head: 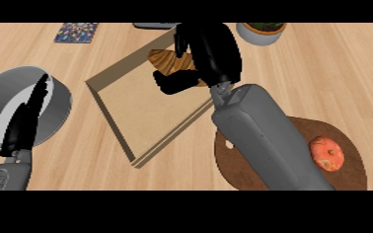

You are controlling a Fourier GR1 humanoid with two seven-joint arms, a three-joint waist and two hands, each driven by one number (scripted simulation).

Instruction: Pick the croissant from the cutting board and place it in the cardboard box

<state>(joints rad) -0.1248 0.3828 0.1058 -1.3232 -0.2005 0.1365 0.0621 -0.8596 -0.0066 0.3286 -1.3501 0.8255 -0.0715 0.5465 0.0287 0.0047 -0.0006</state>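
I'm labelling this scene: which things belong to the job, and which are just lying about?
Job: croissant, cardboard box, cutting board, right hand holding the croissant.
Lying about: reddish fruit on the board, grey pot, potted plant, patterned mat, left hand resting open.

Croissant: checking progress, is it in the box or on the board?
Neither yet: the croissant is still held over the box, at its far corner, in the right hand, away from the board.

The golden-brown, ridged croissant [169,61] sat half hidden in the curled fingers of my right hand [211,49] over the far corner of the shallow, open tan cardboard box [149,111], well apart from the dark brown round cutting board [237,170].
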